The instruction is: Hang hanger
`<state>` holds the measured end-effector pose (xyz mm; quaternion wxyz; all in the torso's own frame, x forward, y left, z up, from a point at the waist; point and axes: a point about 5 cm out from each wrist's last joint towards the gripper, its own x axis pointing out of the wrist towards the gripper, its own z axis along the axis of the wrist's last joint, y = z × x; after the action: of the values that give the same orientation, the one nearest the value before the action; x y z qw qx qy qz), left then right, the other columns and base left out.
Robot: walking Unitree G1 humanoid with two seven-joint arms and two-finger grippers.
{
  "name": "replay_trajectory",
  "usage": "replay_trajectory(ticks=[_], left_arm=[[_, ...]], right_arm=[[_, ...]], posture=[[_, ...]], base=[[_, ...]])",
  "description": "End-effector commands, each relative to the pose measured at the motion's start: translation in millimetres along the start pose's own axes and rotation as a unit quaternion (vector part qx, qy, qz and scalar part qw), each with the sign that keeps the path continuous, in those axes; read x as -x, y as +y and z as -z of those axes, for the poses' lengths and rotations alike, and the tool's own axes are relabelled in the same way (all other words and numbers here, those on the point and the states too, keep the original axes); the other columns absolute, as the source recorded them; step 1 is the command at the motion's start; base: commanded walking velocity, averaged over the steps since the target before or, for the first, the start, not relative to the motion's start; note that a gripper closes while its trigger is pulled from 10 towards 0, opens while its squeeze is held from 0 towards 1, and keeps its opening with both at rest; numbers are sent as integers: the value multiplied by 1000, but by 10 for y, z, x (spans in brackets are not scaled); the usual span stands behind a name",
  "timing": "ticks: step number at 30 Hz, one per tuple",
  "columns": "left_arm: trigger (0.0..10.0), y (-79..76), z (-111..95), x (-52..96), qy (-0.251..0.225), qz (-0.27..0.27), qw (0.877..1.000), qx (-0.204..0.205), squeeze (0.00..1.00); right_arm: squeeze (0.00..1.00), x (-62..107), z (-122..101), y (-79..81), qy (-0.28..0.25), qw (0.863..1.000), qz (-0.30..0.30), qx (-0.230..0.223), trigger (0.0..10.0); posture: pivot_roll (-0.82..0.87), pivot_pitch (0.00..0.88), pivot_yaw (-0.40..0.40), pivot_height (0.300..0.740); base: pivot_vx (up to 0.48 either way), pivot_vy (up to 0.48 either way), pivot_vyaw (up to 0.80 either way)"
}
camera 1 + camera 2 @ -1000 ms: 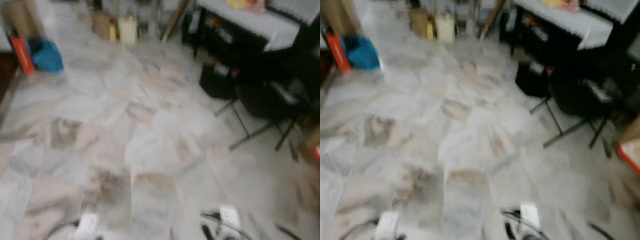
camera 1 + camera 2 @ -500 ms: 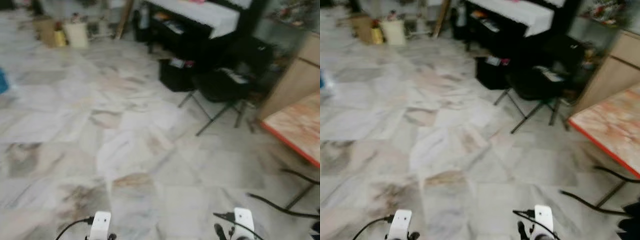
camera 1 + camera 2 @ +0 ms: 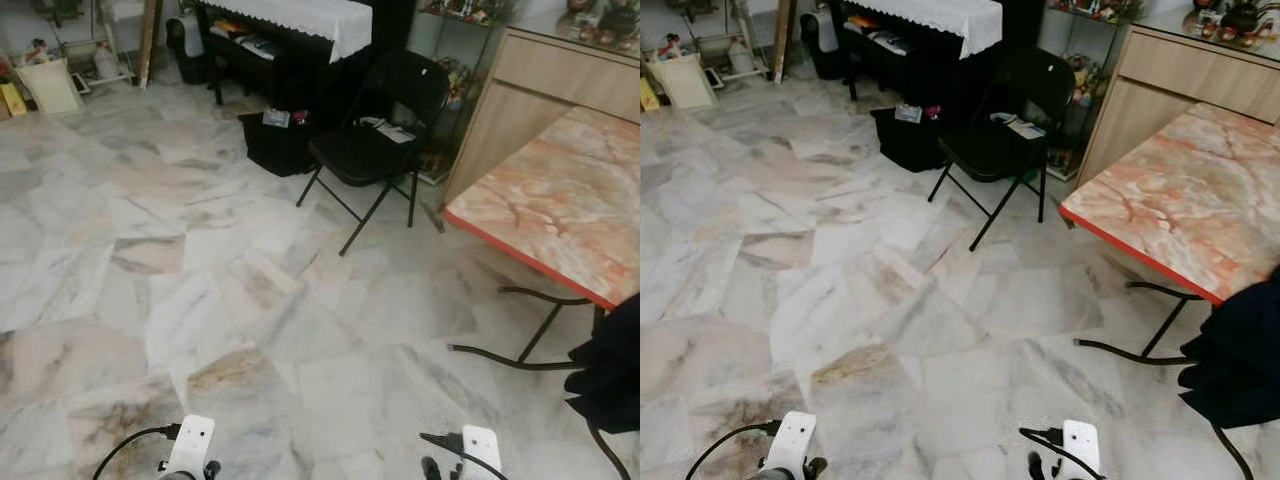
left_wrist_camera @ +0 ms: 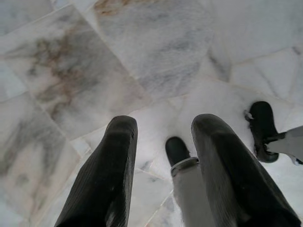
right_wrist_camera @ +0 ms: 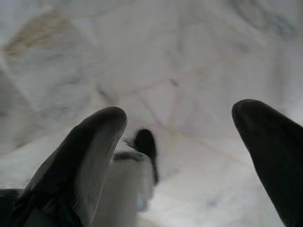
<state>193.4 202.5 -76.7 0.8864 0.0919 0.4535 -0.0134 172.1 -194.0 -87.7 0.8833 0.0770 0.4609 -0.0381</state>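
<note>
Left eye view: search step, no hanger found yet.
I see marble floor (image 3: pixel 200 250), a black folding chair (image 3: pixel 375 140) and an orange-topped table (image 3: pixel 560 210). Left gripper (image 4: pixel 163 137) and right gripper (image 5: pixel 180 127) hang low, jaws apart, empty. Next I judge I must locate the hanger before any reach.

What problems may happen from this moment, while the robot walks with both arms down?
1. The marble-top table stands close on the robot's right, and its thin black legs reach out over the floor; a foot might catch one.
2. A dark cloth hangs at the table's near edge, so the right arm may brush it.
3. The left gripper and right gripper are both open and empty over the marble floor, and no hanger can be made out yet.
</note>
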Motion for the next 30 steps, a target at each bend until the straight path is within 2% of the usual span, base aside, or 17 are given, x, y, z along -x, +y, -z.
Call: replay_trajectory(ticks=[1, 2, 5, 6, 7, 8, 14, 17, 20, 26, 30], left_arm=[[10000, -2, -16, -4, 2, 4, 1000, -12, 0], [10000, 0, -17, -5, 4, 6, 1000, -16, 0], [10000, -3, -20, -6, 5, 9, 1000, -19, 0], [10000, -9, -22, -6, 4, 11, 1000, -20, 0], [10000, -19, -25, -7, 5, 12, 1000, -20, 0], [10000, -29, -26, -8, 4, 14, 1000, -21, 0], [10000, -68, -5, -7, 5, 15, 1000, -25, 0], [10000, -77, 43, 1, 11, 15, 999, -27, 0], [10000, -89, 68, 5, 15, 16, 999, -25, 0], [10000, -93, 104, 11, 20, 19, 999, -26, 0], [10000, -41, 123, 18, 22, 16, 999, -27, 0]], right_arm=[[0, -2, -23, -1, -6, 1000, 0, -4, 7020], [0, -6, -40, 10, -12, 1000, -1, -4, 0], [0, -8, -46, 23, -15, 1000, -5, -14, 0], [0, -7, -45, 21, -14, 1000, -6, -17, 1529], [0, -7, -44, 15, -13, 1000, -5, -19, 9373], [0, -5, -39, 6, -11, 1000, -3, -15, 10000], [0, 11, 14, -57, 0, 1000, 10, -22, 10000], [0, 16, 22, -75, 0, 999, 14, -29, 10000], [0, 15, 14, -82, 4, 1000, 9, -14, 10000], [0, 12, -23, -95, -4, 1000, 14, -28, 10000], [0, 14, -32, -113, -8, 999, 20, -29, 10000]], posture=[[-12, 0, -19, 740], [-16, 0, -14, 740], [-25, 0, -12, 740], [-25, 0, -13, 740], [-25, 0, -15, 740], [-24, 0, -17, 740], [-20, 0, -35, 740], [-26, 0, -45, 740], [-35, 0, -50, 740], [-55, 0, -47, 740], [-61, 0, -45, 740]], base=[[0, 0, 0], [0, 0, 0], [0, 0, 0], [0, 0, 0], [0, 0, 0], [0, 0, 0], [0, -58, 0], [0, -454, 0], [0, -461, 0], [0, -461, -602], [0, -461, 0]])
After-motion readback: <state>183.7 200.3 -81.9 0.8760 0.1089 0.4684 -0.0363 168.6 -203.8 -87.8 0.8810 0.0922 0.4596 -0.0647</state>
